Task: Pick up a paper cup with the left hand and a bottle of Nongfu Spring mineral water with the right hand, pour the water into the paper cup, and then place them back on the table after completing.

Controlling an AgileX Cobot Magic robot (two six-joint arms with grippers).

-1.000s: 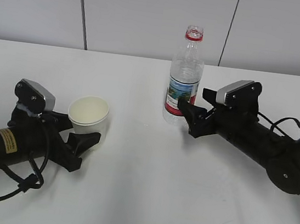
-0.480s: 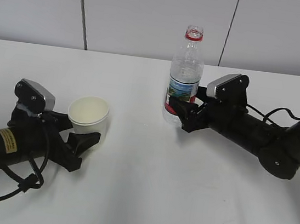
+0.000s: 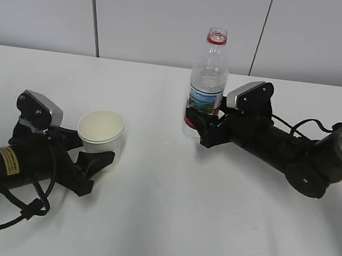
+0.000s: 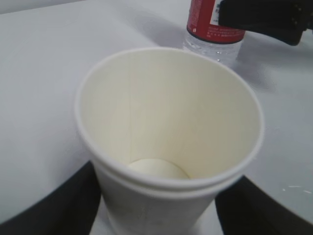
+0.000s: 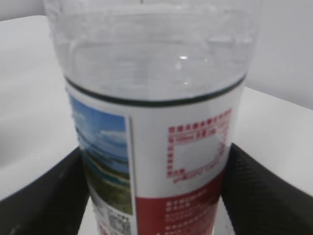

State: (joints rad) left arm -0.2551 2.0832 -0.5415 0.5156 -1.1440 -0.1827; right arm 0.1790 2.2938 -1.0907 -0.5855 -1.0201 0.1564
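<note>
A: Paper cup (image 3: 100, 132) — cream, thin-walled, tapered, rolled rim, bare inside; upright on the matte white counter (image 3: 164, 228), left of centre.

B: And between the two black fingers of the left gripper (image 3: 94, 159), one finger showing on each side of the cup base in the left wrist view (image 4: 166, 161). Firm squeeze or bare contact — cannot tell. Same pose as a second ago.

A: Bottle (image 3: 205, 88) — clear ribbed plastic, uncapped, red neck ring, wrapped in a glossy label: landscape print, white panel with red text, red band below (image 5: 156, 161). Water line hard to read.

B: Upright near the middle of the counter, toward the back. Shifted slightly left and higher in the exterior view than a second ago.

A: Right gripper (image 3: 197, 120) — a second ago short of the bottle, now pushed forward, textured black fingers (image 5: 254, 191) around the label on both sides, not yet closed on the bottle.

B: Not lifted, only nudged.

A: Counter plain, faint scuff marks toward the front right. Behind, pale grey wall panels (image 3: 172, 21) split by dark vertical seams. Black cable (image 3: 16, 205) looped beside the left arm.
</note>
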